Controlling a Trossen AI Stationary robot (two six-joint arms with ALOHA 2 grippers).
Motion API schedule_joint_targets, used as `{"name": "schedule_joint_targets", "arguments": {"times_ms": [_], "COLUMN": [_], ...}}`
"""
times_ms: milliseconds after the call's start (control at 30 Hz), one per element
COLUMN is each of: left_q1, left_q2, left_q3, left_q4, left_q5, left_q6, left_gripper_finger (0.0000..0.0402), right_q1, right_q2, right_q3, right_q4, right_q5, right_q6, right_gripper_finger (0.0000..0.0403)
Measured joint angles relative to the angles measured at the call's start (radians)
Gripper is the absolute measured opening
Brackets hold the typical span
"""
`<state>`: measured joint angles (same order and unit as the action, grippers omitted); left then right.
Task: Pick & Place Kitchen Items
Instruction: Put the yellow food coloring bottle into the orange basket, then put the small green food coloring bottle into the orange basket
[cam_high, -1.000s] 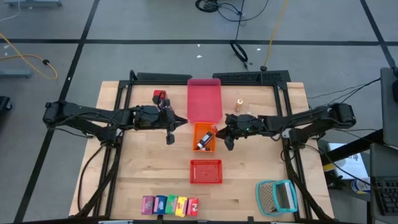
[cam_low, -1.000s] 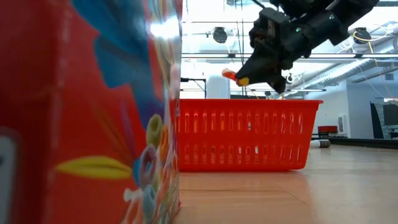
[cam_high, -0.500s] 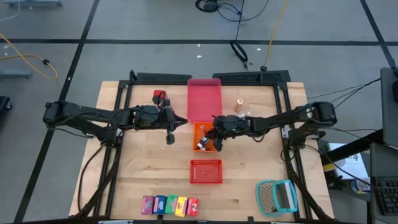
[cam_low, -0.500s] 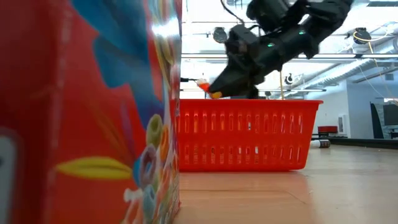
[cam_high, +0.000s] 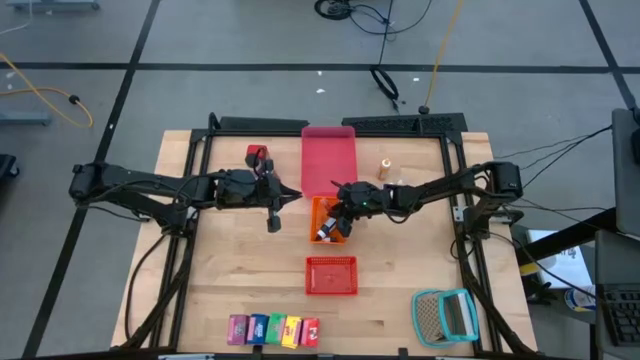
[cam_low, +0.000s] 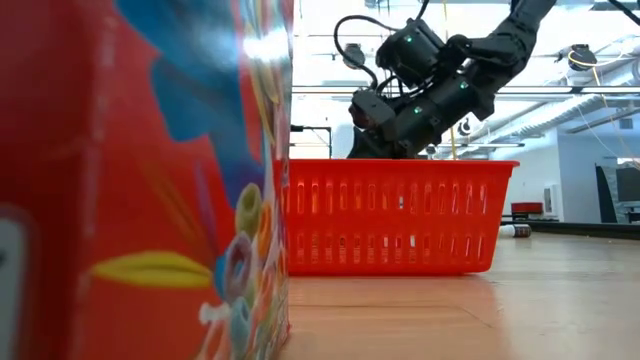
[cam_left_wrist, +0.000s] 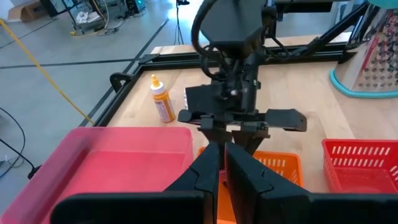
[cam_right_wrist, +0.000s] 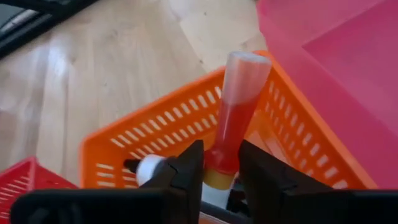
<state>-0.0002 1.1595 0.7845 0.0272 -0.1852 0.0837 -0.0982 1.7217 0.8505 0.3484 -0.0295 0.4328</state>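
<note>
Right gripper (cam_right_wrist: 219, 171) inside orange basket's rim (cam_right_wrist: 186, 102), fingers narrowly apart around orange-capped bottle (cam_right_wrist: 235, 106); left gripper (cam_left_wrist: 222, 163) shut.

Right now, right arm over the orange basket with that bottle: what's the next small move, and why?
Probably finish opening the right gripper and let go. The red bottle sits between its fingers, tilted, directly above the orange basket, where a white-capped bottle already lies. Then lift straight up to clear the rim. The left gripper waits shut beside the basket, out of the way.
</note>
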Motion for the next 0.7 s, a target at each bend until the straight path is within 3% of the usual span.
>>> {"name": "schedule_joint_targets", "arguments": {"times_ms": [267,433,700], "left_q1": [0.000,0.000,-0.001], "left_q2": [0.000,0.000,0.000], "left_q3": [0.000,0.000,0.000], "left_q4": [0.000,-0.001,-0.002], "left_q5": [0.000,0.000,0.000], "left_q6": [0.000,-0.001,-0.003], "left_gripper_finger": [0.0031,0.0031,0.0031], "right_q1": [-0.001,-0.001,0.000], "right_q2": [0.005,-0.059,-0.251], "right_q3": [0.000,-0.001,-0.001], "right_q4": [0.030,0.000,-0.297], "right_q5": [-0.001,0.001,0.127], "right_q6": [-0.011,-0.087,-0.142], "right_gripper_finger": [0.0149,0.0166,0.0158]}}
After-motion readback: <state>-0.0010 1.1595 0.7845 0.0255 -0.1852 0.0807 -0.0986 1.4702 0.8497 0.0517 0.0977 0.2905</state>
